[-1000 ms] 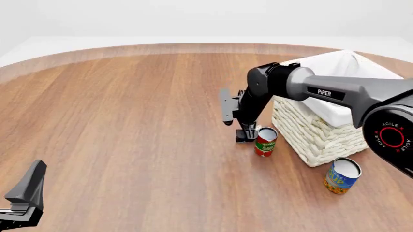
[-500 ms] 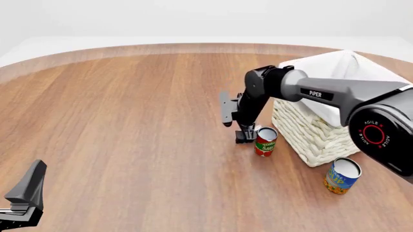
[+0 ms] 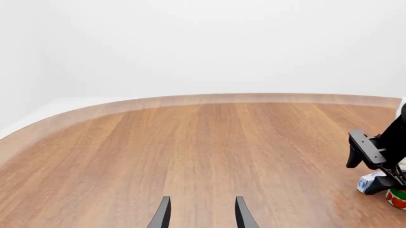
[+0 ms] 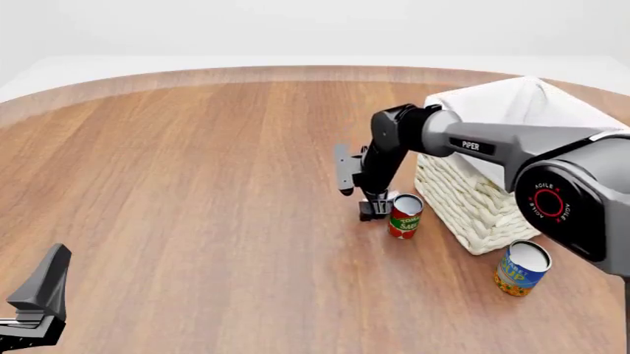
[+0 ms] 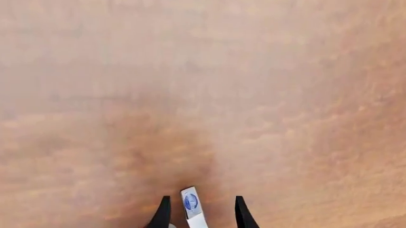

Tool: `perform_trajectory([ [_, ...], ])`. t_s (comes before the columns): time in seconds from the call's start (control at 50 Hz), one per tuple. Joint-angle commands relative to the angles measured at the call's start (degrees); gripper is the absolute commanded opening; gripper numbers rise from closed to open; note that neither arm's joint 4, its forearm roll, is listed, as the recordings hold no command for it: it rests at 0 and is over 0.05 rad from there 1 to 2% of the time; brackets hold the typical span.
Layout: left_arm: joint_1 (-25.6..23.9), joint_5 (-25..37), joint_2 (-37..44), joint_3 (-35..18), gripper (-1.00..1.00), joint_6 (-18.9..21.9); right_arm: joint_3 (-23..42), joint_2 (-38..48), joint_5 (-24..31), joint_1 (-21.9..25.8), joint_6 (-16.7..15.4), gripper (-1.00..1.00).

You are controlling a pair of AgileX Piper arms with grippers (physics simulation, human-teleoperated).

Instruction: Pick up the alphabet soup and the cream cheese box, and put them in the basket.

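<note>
We see the wooden tabletop [image 4: 197, 184] filling most of the front view, with a curved far edge.

Basket [image 4: 492, 192] sits far right on the tabletop, white wicker, cloth liner folded over the rim. We can't see inside it.

Right arm [image 4: 512, 147] reaches in from the right, across the basket's near-left corner, and bends down to the tabletop just left of the basket.

Soup [image 4: 521, 268] stands upright on the tabletop just near of the basket's near corner, well right of the right claw. Blue label, orange lower band, pale top.

Tomato can [image 4: 405, 215] stands upright just left of the basket, red and green label, right beside the right claw.

Right claw [image 4: 372, 210] points down at the tabletop just left of the tomato can. In the right wrist view its fingers [image 5: 162, 213] stand wide open with the box [image 5: 191, 209] on edge between them. The fingers don't touch it, so we can't call it a pinch. In the left wrist view the box [image 3: 369, 182] shows as a small blue-white block low at that claw, beside the tomato can.

Left claw [image 3: 201, 216] is at the near-left corner, well apart from everything, fingers spread with nothing between them.
</note>
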State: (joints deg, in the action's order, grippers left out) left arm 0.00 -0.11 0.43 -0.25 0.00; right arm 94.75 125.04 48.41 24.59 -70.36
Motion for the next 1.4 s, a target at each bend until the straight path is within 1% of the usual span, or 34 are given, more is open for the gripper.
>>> perform_trajectory([
  [0.02,0.0,0.0,0.0,0.0,1.0,0.0,1.44,1.74,0.41,-0.53,-0.53,1.0],
  [0.12,0.0,0.0,0.0,0.0,1.0,0.0,2.35,2.37,0.75,-0.74,-0.84,1.0],
  [0.16,0.0,0.0,0.0,0.0,1.0,0.0,2.61,1.62,1.79,-0.96,-1.04,1.0],
  [0.34,0.0,0.0,0.0,0.0,1.0,0.0,2.4,3.48,0.69,-0.87,-0.98,1.0],
  [0.56,0.0,0.0,0.0,0.0,1.0,0.0,3.52,4.5,1.25,-0.74,-0.29,1.0],
  [0.7,0.0,0.0,0.0,0.0,1.0,0.0,3.21,5.15,0.86,-0.88,-0.39,1.0],
  [0.74,0.0,0.0,0.0,0.0,1.0,0.0,2.64,5.12,0.24,-1.21,-0.83,1.0],
  [0.76,0.0,0.0,0.0,0.0,1.0,0.0,2.4,5.01,0.13,-1.09,-0.74,-1.0],
  [0.78,0.0,0.0,0.0,0.0,1.0,0.0,1.54,4.12,-0.1,-1.69,-1.39,-1.0],
  [0.84,0.0,0.0,0.0,0.0,1.0,0.0,1.15,4.66,-1.22,-1.61,-1.62,-1.0],
  [1.04,0.0,0.0,0.0,0.0,1.0,0.0,0.65,4.1,-1.48,-0.94,-1.32,-1.0],
  [1.2,0.0,0.0,0.0,0.0,1.0,0.0,0.38,3.59,-1.74,-0.7,-1.71,-1.0],
  [1.24,0.0,0.0,0.0,0.0,1.0,0.0,-0.03,3.24,-2.45,-0.81,-2.24,-1.0],
  [1.26,0.0,0.0,0.0,0.0,1.0,0.0,-0.24,2.28,-1.9,-0.82,-2.33,-1.0],
  [1.34,0.0,0.0,0.0,0.0,1.0,0.0,-0.14,2.71,-3.03,-0.79,-3.14,-1.0],
  [1.4,0.0,0.0,0.0,0.0,1.0,0.0,0.63,2.7,-2.65,-0.72,-3.17,-1.0],
])
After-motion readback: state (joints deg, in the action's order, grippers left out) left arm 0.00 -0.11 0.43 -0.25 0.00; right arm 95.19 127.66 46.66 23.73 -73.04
